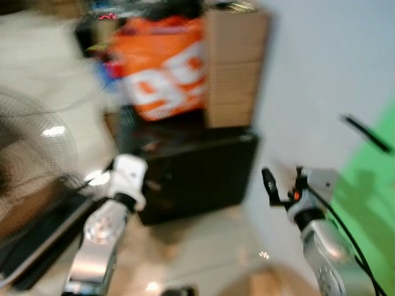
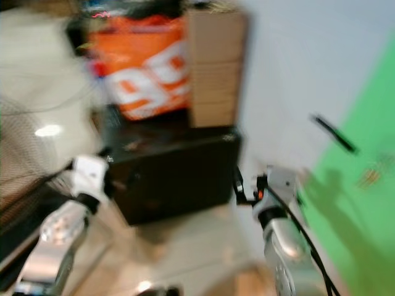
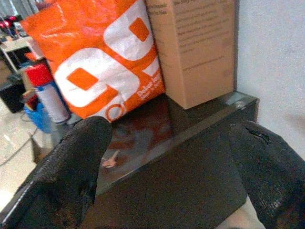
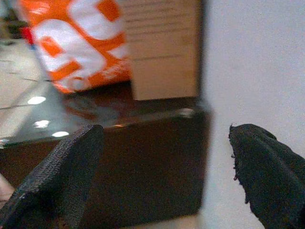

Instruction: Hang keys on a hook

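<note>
Pale scrap point(image 3: 110, 160) on the black cabinet point(image 1: 197, 179) top, beside the orange bag point(image 3: 100, 57), may be your keys. It's too small to confirm, and the axis is unreadable. Dark bar point(image 1: 367, 132) on the wall right of the cabinet is likely the hook. Left gripper point(image 3: 169, 126) and right gripper point(image 4: 164, 131) are both wide, empty and aimed at the cabinet, so I judge you're on approach.
</note>
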You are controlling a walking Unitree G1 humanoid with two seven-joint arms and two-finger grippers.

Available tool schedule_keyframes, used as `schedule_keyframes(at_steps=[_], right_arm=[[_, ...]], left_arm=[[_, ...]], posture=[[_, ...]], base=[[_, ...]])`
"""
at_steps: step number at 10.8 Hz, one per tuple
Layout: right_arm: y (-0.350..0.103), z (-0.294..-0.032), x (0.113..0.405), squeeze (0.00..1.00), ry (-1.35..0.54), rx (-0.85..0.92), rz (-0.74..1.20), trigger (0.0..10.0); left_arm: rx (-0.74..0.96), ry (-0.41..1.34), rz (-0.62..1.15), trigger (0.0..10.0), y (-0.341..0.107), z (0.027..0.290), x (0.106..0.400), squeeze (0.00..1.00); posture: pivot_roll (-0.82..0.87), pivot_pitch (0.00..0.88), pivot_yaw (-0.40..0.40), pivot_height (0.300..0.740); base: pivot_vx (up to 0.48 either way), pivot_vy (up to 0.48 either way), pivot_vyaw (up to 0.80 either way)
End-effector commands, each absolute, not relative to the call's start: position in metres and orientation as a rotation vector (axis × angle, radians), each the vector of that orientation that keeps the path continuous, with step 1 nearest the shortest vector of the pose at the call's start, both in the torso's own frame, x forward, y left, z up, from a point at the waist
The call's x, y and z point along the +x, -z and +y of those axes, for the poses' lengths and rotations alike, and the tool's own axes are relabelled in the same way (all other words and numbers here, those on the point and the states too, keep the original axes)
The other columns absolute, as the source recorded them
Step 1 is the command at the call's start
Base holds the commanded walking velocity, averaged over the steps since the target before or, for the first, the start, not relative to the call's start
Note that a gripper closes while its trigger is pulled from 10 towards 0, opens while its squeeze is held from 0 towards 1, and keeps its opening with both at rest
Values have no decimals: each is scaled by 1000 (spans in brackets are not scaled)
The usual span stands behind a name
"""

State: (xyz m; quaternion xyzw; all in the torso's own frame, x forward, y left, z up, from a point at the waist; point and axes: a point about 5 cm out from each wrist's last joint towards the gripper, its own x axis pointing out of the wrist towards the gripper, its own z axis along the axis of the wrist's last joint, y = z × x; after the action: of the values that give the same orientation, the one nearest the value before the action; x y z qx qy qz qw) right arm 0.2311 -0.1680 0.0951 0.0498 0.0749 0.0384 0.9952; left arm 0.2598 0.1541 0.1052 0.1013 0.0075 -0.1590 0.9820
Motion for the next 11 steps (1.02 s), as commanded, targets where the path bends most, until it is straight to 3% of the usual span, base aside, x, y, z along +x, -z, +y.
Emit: schedule_keyframes(at_steps=[1,2,6,11], right_arm=[[-98,-159,232,1000,-95,115,140,10000],[-95,-158,229,1000,-96,130,146,10000],[-80,-165,246,1000,-13,120,224,10000],[-84,-168,255,1000,17,97,203,10000]], left_arm=[[231,325,-32,10000,-119,158,271,812],[241,300,-18,10000,-118,160,273,812],[239,208,15,10000,-114,172,279,820],[244,227,11,10000,-113,167,283,820]], posture=[[-13,0,59,740],[10,0,42,740],[8,0,-38,740],[2,0,-38,740]], base=[[0,0,800],[255,0,800],[344,0,0],[395,0,0]])
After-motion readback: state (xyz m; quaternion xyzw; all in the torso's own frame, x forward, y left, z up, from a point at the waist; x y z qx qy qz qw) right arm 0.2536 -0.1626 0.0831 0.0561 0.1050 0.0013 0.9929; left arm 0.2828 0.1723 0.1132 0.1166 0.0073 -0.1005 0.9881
